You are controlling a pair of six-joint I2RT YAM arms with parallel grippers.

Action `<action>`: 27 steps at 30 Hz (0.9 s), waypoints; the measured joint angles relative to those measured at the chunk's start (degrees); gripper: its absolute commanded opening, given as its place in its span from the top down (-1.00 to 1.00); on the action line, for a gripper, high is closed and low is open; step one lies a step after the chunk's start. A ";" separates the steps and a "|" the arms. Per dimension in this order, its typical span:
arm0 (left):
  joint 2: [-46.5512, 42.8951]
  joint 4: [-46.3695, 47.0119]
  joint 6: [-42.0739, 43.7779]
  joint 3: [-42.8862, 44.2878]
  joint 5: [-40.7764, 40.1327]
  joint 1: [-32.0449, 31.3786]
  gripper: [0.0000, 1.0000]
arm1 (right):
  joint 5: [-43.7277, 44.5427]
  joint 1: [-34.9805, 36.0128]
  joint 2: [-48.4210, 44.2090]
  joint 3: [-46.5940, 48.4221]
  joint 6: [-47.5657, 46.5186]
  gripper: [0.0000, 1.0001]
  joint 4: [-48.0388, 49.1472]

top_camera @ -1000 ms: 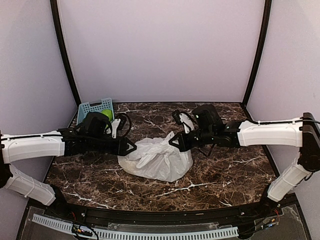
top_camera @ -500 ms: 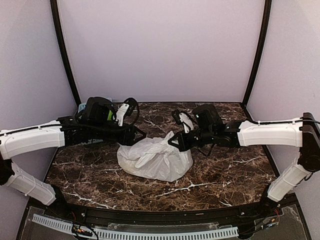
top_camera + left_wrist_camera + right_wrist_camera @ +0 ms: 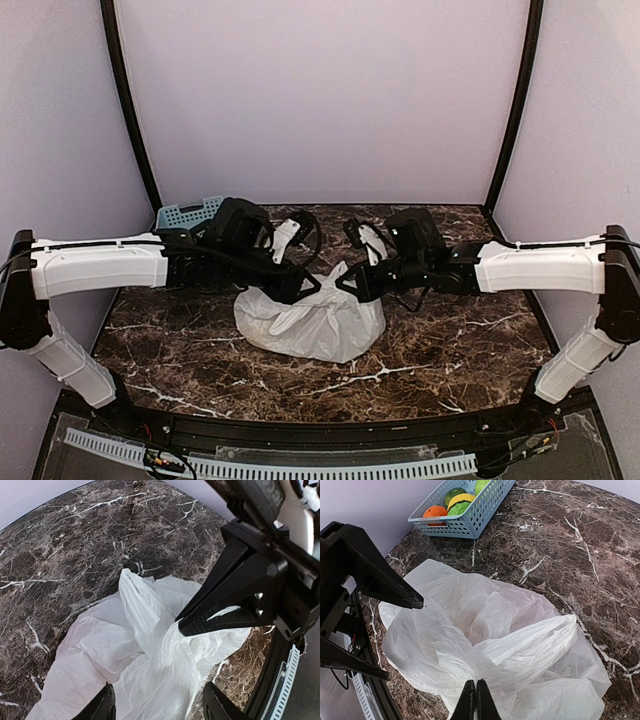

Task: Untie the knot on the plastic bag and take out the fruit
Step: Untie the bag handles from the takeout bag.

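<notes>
Plastic bag (image 3: 315,322) crumpled on marble table (image 3: 450,350), right fingers (image 3: 468,707) pinching it, left fingers (image 3: 102,706) spread wide above

Bag (image 3: 310,325) mid-table (image 3: 450,340). Basket (image 3: 185,212) at far left corner, well apart from bag; fruit (image 3: 436,511) in basket. Left gripper (image 3: 305,290) at bag's upper left, right gripper (image 3: 349,285) at upper right.

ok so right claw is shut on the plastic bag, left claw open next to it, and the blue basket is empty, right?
One thing is wrong. The blue basket holds fruit, orange, yellow and green, as the right wrist view shows. The rest stands: right claw shut on the plastic bag, left claw open next to it.
</notes>
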 measured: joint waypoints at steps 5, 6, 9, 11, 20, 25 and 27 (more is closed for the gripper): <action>1.18 -3.08 1.77 0.96 -3.48 -1.38 -0.26 | -0.04 0.00 0.02 0.00 0.07 1.00 0.02; 1.40 -3.45 2.01 1.05 -4.07 -1.70 -0.29 | -0.07 0.00 0.02 0.00 0.09 1.00 0.00; 1.88 -4.57 2.56 1.09 -4.98 -2.36 -0.35 | -0.20 0.00 0.04 0.02 0.07 1.00 0.02; 2.10 -4.81 2.93 1.09 -5.31 -2.69 -0.39 | -0.26 0.00 0.15 0.04 0.07 1.00 0.04; 3.48 -5.95 4.15 1.53 -7.02 -3.21 -0.43 | -0.48 0.00 0.74 0.20 0.09 1.00 0.17; 4.48 -7.21 5.57 2.89 -10.12 -4.02 -0.34 | -0.55 -0.02 0.96 0.61 0.07 1.00 0.33; 4.50 -7.45 6.03 2.95 -11.13 -4.15 -0.21 | -0.61 -0.02 1.09 0.81 0.07 1.00 0.39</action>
